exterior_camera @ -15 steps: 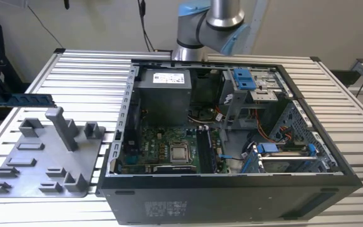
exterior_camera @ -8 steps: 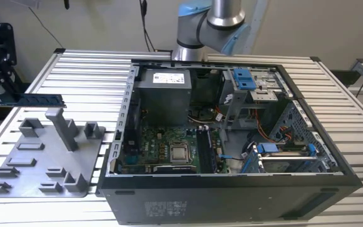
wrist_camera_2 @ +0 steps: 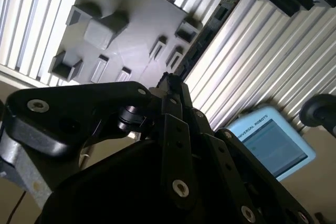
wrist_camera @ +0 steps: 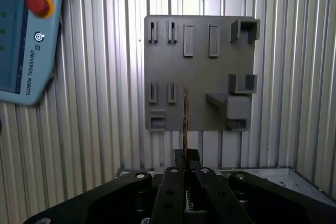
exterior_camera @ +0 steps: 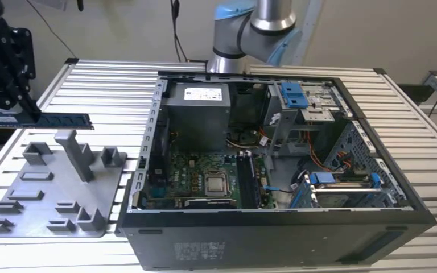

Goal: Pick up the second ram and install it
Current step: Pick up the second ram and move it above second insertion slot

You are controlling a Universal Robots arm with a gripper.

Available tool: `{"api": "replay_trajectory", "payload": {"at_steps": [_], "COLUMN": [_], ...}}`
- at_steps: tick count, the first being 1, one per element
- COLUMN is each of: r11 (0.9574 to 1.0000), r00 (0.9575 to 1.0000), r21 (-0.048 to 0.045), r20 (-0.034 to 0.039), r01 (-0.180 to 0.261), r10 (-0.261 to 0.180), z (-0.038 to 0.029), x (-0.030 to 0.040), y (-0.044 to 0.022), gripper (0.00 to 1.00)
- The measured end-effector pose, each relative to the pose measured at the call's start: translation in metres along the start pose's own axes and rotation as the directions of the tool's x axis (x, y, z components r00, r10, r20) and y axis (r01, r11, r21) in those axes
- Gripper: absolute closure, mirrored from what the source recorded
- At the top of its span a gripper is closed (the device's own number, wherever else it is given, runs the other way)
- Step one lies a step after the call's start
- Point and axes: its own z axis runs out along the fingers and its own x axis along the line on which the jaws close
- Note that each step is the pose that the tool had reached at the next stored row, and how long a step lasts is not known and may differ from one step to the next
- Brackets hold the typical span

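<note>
One black multi-link gripper point(exterior_camera: 27, 111), at the exterior view's left, holds the second ram point(exterior_camera: 63, 120), a long, narrow, flat memory stick of dark blue-green circuit board with a row of black chips. Its fingers are drawn narrow and pinch the stick's two flat faces, nearer the end at the exterior view's left. The stick hangs level in the air, long edge horizontal, above the far part of a flat grey plastic fixture plate point(exterior_camera: 52, 199) and touching nothing on it. The plate carries small slotted blocks and a tall grey plastic upright post point(exterior_camera: 74, 153), which stands below the stick and apart from it. The plate lies on a ribbed silver aluminium table point(exterior_camera: 104, 79). Just beside the plate, toward the exterior view's right, lies an open black desktop computer case point(exterior_camera: 279, 239), well apart from the stick. Inside it are a green motherboard point(exterior_camera: 196, 170) with a square silver processor socket point(exterior_camera: 217, 183), a grey power supply box point(exterior_camera: 197, 108) and blue plastic drive-bay clips point(exterior_camera: 295, 95). Behind the case rises the silver and pale-blue robot arm point(exterior_camera: 252, 25). In the first wrist view the second ram point(wrist_camera: 185, 119) shows edge-on as a thin line running out from the gripper point(wrist_camera: 185, 161) over the fixture plate point(wrist_camera: 199, 72). In the second wrist view the stick point(wrist_camera_2: 210, 30) runs slantwise away from the gripper point(wrist_camera_2: 169, 80) beside the plate point(wrist_camera_2: 131, 35). A pale-blue handheld control tablet point(wrist_camera: 26, 40) rests on the table.
</note>
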Motion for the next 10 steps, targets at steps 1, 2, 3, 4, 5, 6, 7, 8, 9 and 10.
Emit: {"api": "replay_trajectory", "payload": {"at_steps": [1,2,3,4,5,6,7,8,9,10], "r11": [1.0,1.0,1.0,1.0,1.0,1.0,1.0,1.0,1.0,1.0], "r00": [1.0,1.0,1.0,1.0,1.0,1.0,1.0,1.0,1.0,1.0], "r21": [0.0,-0.0001,-0.0001,-0.0001,-0.0001,-0.0001,-0.0001,-0.0002,-0.0001,-0.0001], "r20": [0.0,-0.0001,-0.0001,-0.0001,-0.0001,0.0,-0.0001,-0.0001,0.0,0.0], "r01": [0.0,0.0,0.0,0.0,0.0,0.0,0.0,0.0,0.0,0.0], "r10": [0.0,0.0,0.0,0.0,0.0,0.0,0.0,0.0,0.0,0.0], "z": [0.0,0.0001,0.0002,0.0002,0.0002,0.0004,0.0004,0.0005,0.0006,0.0007], "x": [-0.0001,-0.0001,-0.0002,-0.0003,-0.0003,-0.0004,-0.0005,-0.0006,-0.0006,-0.0007], "y": [-0.0023,-0.0045,-0.0067,-0.009,-0.0115,-0.0139,-0.0164,-0.0188,-0.0212,-0.0236], "gripper": [0.86,0.86,0.86,0.86,0.86,0.86,0.86,0.86,0.86,0.86]}}
